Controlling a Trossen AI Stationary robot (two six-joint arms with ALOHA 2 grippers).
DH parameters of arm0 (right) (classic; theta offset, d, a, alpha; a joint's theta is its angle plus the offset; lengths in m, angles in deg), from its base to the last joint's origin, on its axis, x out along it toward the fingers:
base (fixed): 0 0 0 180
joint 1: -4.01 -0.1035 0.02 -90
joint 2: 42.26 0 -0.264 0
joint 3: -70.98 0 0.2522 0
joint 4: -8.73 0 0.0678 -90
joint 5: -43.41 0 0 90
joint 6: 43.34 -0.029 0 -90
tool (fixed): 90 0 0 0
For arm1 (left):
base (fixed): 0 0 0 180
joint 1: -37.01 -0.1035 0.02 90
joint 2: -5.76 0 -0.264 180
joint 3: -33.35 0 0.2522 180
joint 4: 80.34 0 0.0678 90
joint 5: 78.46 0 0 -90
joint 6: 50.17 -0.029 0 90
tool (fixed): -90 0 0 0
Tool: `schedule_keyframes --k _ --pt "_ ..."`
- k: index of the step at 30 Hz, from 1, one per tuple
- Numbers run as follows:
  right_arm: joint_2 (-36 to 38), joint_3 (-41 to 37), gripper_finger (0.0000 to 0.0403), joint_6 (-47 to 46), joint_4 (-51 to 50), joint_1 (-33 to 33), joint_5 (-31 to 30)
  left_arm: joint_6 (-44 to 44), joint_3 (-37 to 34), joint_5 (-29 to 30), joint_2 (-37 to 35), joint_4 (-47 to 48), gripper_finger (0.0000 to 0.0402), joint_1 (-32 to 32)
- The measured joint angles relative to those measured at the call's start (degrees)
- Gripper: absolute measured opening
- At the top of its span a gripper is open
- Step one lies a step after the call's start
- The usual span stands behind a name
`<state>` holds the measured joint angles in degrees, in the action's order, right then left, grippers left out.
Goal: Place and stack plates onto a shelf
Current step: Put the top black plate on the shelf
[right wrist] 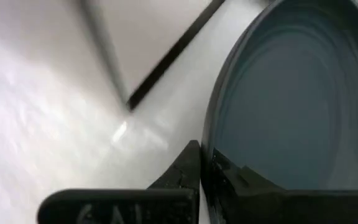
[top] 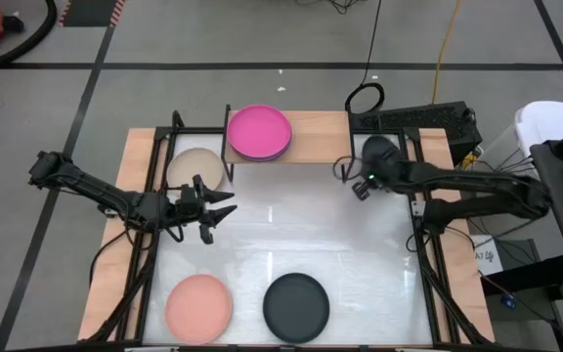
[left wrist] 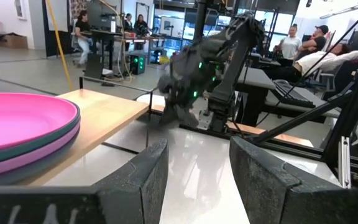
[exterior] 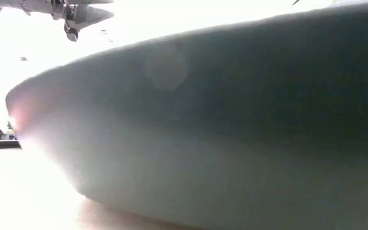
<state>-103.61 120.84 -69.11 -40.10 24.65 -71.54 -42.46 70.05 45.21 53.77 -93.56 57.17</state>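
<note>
The shelf [top: 321, 132] stands at the table's far edge and carries a stack of plates, magenta on top [top: 259, 132], with teal and purple under it [left wrist: 17, 152]. A beige plate [top: 196, 168] lies by the shelf's left end. A salmon plate [top: 198, 306] and a black plate [top: 296, 306] lie near the front edge. My left gripper [top: 225, 212] is open and empty beside the beige plate. My right gripper [top: 360, 188], by the shelf's right end, is shut on a dark teal plate [right wrist: 291, 106]. My right gripper pinches the dark teal plate's rim [right wrist: 211, 163] between its two fingers, one finger [right wrist: 188, 168] on the plate's outer side and the other on its hollow side. The fingers slant down toward the table. The plate stands steeply tilted; whether it is clear of the table I cannot tell.
Black frame rails run along the table's left and right sides [top: 150, 186]. The black plate fills most of the low view [exterior: 235, 115]. White table top lies open between the two grippers [top: 291, 225]. People sit and stand in the room beyond [left wrist: 303, 50].
</note>
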Motion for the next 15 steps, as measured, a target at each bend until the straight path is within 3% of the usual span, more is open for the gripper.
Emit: schedule_keyframes --k 8,11,15 --pt "15.02 3.42 0.0001 2.42 3.31 3.04 -5.87 -0.29 0.0 1.13 0.0 -0.02 0.0174 0.0" --pt "14.96 8.96 0.0001 7.32 3.62 3.04 -8.27 -0.33 0.0 1.36 0.0 -0.02 0.0174 -0.21" --pt "10.76 17.61 0.0001 19.0 7.35 1.7 -6.38 -0.33 0.0 1.4 0.0 -0.02 0.0174 -1.11"
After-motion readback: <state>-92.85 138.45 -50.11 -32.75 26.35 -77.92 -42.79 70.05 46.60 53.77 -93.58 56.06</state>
